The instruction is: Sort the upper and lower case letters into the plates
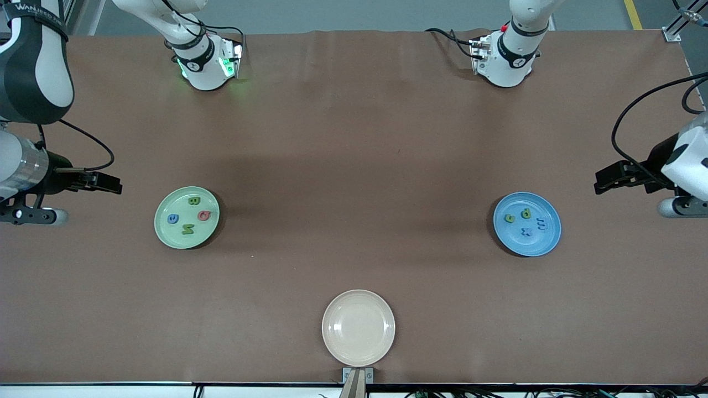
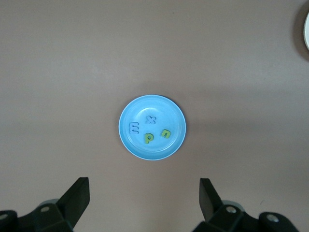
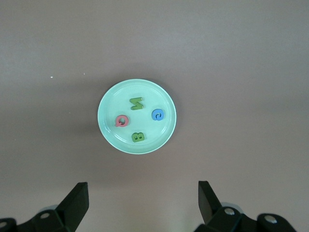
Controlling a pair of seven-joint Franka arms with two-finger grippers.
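Observation:
The pale green plate [image 1: 164,228] lies toward the right arm's end and holds a green B [image 1: 193,200], a red-pink Q [image 1: 204,215], a blue C [image 1: 173,219] and a green N [image 1: 188,229]. The blue plate [image 1: 541,243] lies toward the left arm's end and holds a green u [image 1: 509,218], a green p [image 1: 526,213], a blue m [image 1: 541,223] and a blue x [image 1: 526,231]. My right gripper [image 1: 117,185] [image 3: 142,185] is open and empty, high up beside the green plate [image 3: 108,126]. My left gripper [image 1: 598,185] [image 2: 143,182] is open and empty, high up beside the blue plate [image 2: 166,147].
A cream-beige plate [image 1: 358,327] with nothing in it lies at the table edge nearest the front camera, midway between the two arms. Its rim also shows in the left wrist view [image 2: 307,30]. Brown table covers the rest.

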